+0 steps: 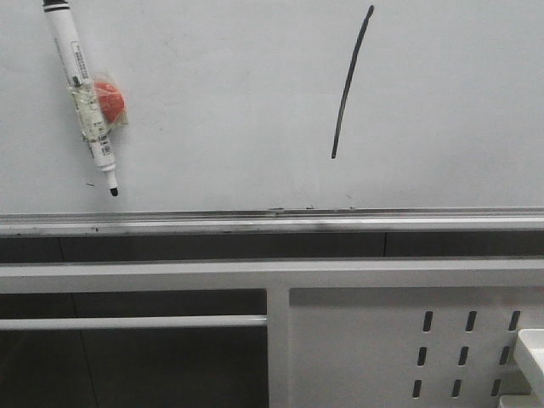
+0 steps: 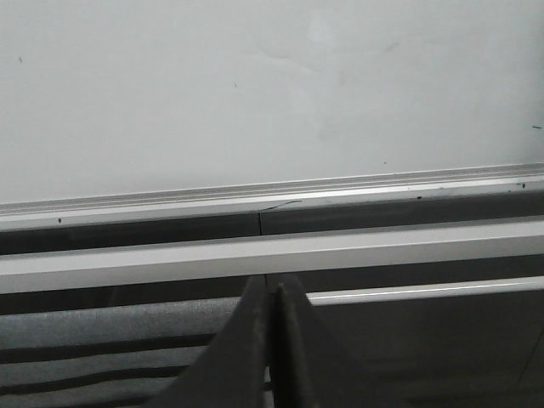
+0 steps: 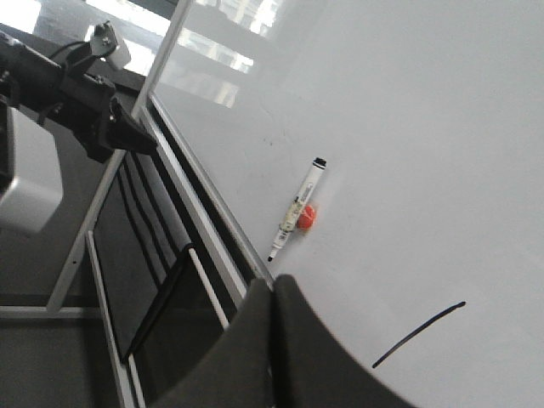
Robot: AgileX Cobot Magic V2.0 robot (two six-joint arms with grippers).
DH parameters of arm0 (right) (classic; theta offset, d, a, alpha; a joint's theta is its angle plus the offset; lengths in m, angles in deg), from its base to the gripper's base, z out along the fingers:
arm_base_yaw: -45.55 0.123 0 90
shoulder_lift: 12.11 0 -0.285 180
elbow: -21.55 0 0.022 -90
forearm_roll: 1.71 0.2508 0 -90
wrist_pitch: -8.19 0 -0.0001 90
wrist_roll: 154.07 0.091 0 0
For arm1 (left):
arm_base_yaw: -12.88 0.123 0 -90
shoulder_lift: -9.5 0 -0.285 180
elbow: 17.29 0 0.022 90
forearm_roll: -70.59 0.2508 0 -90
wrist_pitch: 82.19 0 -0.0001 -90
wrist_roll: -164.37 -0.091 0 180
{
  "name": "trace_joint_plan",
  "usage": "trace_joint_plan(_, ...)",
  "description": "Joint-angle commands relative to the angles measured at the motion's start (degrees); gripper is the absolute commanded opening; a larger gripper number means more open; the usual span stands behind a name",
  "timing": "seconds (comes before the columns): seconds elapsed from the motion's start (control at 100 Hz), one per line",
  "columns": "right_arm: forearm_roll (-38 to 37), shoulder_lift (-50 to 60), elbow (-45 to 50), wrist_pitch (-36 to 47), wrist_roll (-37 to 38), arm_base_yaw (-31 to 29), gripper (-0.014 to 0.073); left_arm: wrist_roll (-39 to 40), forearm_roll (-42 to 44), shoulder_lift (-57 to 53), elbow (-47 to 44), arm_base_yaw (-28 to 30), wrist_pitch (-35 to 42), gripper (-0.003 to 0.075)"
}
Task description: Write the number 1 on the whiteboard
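Observation:
The whiteboard (image 1: 212, 102) fills the upper front view, with a silver rail (image 1: 272, 221) along its lower edge. On it stands the number 1 (image 1: 350, 81), a thin black slanted stroke, also in the right wrist view as the number 1 (image 3: 418, 334). A white marker (image 1: 82, 98) with an orange magnet taped to it sticks to the board at upper left, tip down, uncapped; the marker (image 3: 296, 210) also shows in the right wrist view. My left gripper (image 2: 271, 285) is shut and empty below the rail. My right gripper (image 3: 272, 285) is shut and empty, away from the marker.
Below the rail runs a white frame bar (image 1: 272, 274) and a white perforated metal panel (image 1: 408, 348). A white tray corner (image 1: 531, 353) sits at the lower right. The other arm (image 3: 68, 85) shows in the right wrist view, beside the board's edge.

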Motion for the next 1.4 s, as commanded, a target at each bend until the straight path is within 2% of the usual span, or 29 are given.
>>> trace_joint_plan(0.0, 0.7, -0.3, -1.3, 3.7, -0.9, -0.3, -0.0069, -0.1, 0.2, -1.3, -1.9, -0.5, 2.8, -0.0020)
trace_joint_plan(0.12, 0.9, -0.3, 0.0, 6.8, 0.2, -0.3, -0.0069, -0.1, 0.2, -1.3, -1.9, -0.5, 2.8, -0.0020)
trace_joint_plan(0.19, -2.3, -0.3, 2.1, 13.1, 12.1, -0.3, -0.0069, -0.1, 0.2, -1.3, -1.9, -0.5, 2.8, -0.0020)
trace_joint_plan(0.24, -10.3, -0.3, 3.5, 17.0, 26.9, -0.4, -0.0069, -0.1, 0.2, -1.3, -1.9, -0.5, 2.8, -0.0020)
trace_joint_plan(0.31, -23.0, -0.3, 5.5, 19.2, 43.0, -0.4, -0.0069, -0.1, 0.2, -1.3, -1.9, -0.5, 2.8, -0.0020)
trace_joint_plan(0.37, -32.3, -0.2, 7.1, 19.4, 50.2, -0.4, -0.0069, -0.1, 0.2, -1.3, -1.9, -0.5, 2.8, -0.0020)
trace_joint_plan(0.44, -38.3, -0.2, 9.0, 21.5, 55.6, -0.4, -0.0069, -0.1, 0.2, -1.3, -1.9, -0.5, 2.8, -0.0020)
trace_joint_plan(0.49, -44.3, -0.2, 10.7, 25.6, 64.0, -0.7, -0.0069, -0.1, 0.2, -1.3, -1.9, -0.5, 2.8, -0.0020)
trace_joint_plan(0.54, -54.0, -0.2, 13.1, 31.0, 75.9, -1.7, -0.0069, -0.1, 0.2, -1.3, -1.9, -0.5, 2.8, -0.0020)
trace_joint_plan(0.6, -61.2, -0.2, 15.9, 37.3, 84.1, -3.4, -0.0069, -0.1, 0.2, -1.3, -1.9, -0.5, 2.8, -0.0020)
trace_joint_plan(0.7, -61.6, 0.2, 20.9, 44.2, 85.1, -6.1, -0.0069, -0.1, 0.2, -1.3, -1.9, -0.5, 2.8, -0.0020)
trace_joint_plan(0.79, -58.3, 0.9, 25.6, 48.7, 85.1, -8.1, -0.0069, -0.1, 0.2, -1.2, -1.9, -0.5, 2.8, -0.0020)
trace_joint_plan(0.83, -58.1, 0.9, 25.1, 44.1, 85.1, -9.3, -0.0069, -0.1, 0.2, -1.2, -1.9, -0.5, 2.8, -0.0020)
trace_joint_plan(1.03, -57.9, 0.9, 25.4, 42.7, 85.1, -18.5, -0.0069, -0.1, 0.2, -1.2, -1.9, -0.5, 2.8, -0.0020)
trace_joint_plan(1.16, -58.1, 0.9, 25.4, 38.3, 83.8, -24.8, -0.0069, -0.1, 0.2, -1.2, -1.9, -0.5, 2.8, -0.0020)
trace_joint_plan(1.31, -57.2, 0.9, 25.4, 32.8, 80.7, -30.1, -0.0069, -0.1, 0.2, -1.2, -1.9, -0.5, 2.8, -0.0020)
trace_joint_plan(1.39, -53.9, 0.9, 25.4, 30.8, 76.1, -31.4, -0.0069, -0.1, 0.2, -1.2, -1.9, -0.5, 2.8, -0.0020)
